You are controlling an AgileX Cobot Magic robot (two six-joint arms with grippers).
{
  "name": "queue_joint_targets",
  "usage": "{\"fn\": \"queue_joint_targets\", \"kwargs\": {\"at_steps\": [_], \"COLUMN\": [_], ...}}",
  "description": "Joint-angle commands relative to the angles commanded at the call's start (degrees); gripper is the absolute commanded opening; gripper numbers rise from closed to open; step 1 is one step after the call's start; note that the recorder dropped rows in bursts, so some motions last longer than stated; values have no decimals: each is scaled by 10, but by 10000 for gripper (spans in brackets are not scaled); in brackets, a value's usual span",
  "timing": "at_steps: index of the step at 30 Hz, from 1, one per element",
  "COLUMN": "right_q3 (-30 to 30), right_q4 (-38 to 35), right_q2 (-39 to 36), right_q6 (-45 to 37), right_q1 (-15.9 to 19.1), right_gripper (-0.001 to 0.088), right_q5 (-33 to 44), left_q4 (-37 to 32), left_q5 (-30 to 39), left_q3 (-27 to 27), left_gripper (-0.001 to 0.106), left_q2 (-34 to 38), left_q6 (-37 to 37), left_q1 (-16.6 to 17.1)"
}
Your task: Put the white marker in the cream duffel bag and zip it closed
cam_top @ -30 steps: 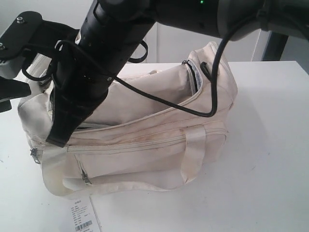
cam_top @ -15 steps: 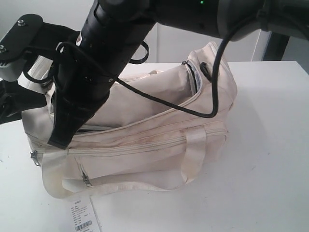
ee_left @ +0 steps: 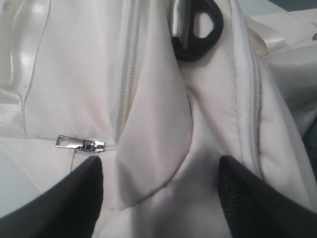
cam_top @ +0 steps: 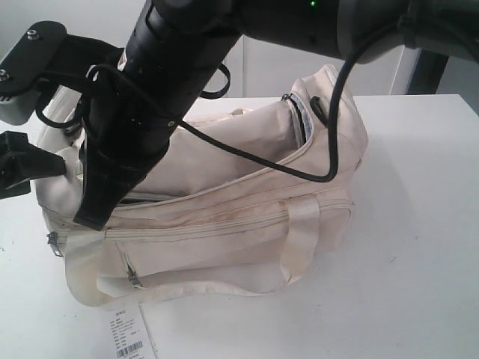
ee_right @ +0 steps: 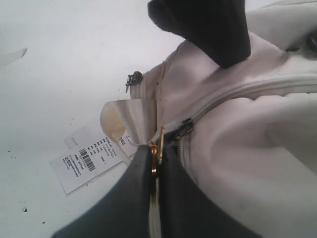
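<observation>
The cream duffel bag [cam_top: 224, 224] lies on the white table, and its top gapes near the right end [cam_top: 299, 123]. My right gripper [ee_right: 156, 151] is shut on the gold zip pull [ee_right: 154, 154] at the bag's left end. In the exterior view the right gripper [cam_top: 93, 215] reaches across from the right. My left gripper [ee_left: 161, 168] is open, its fingers [ee_left: 74, 198] standing either side of a fold of bag fabric at the bag's end. From outside, the left gripper [cam_top: 19, 168] shows at the left edge. The white marker is hidden.
A paper tag with a barcode [cam_top: 131, 336] lies on the table by the bag's front left corner. A silver zip pull [ee_left: 79, 144] and a black buckle [ee_left: 195, 29] sit on the bag's end. A black cable [cam_top: 329, 149] hangs over the bag.
My left gripper has come down and in toward the bag's left end, which has shifted slightly right. The right gripper has stayed shut and hardly moved.
</observation>
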State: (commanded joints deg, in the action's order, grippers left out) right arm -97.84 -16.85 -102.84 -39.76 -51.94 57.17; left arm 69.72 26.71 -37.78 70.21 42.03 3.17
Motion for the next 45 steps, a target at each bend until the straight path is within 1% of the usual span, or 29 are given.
{"fn": "queue_joint_targets", "kwargs": {"at_steps": [2,3,4,6,9,13,18,25,31,37,45], "right_q3": [0,0,0,0,0,0,0,0,0,0,0], "right_q4": [0,0,0,0,0,0,0,26,26,27,65], "right_q2": [0,0,0,0,0,0,0,0,0,0,5], "right_q6": [0,0,0,0,0,0,7,26,27,27,53], "right_q1": [0,0,0,0,0,0,0,0,0,0,0], "right_gripper": [0,0,0,0,0,0,0,0,0,0,0], "right_q5": [0,0,0,0,0,1,19,41,46,67,74], "left_q4": [29,37,43,44,48,60,65,65,65,65,65], "left_q5": [16,19,19,19,19,19,18,13,13,11,9], "left_q3": [0,0,0,0,0,0,0,0,0,0,0], "left_gripper": [643,608,541,362,-6,0,0,0,0,0,0], "left_q2": [8,11,12,12,12,12,12,12,12,12,12], "left_q6": [32,40,48,52,60,77,78,78,81,86,86], "left_q1": [0,0,0,0,0,0,0,0,0,0,0]}}
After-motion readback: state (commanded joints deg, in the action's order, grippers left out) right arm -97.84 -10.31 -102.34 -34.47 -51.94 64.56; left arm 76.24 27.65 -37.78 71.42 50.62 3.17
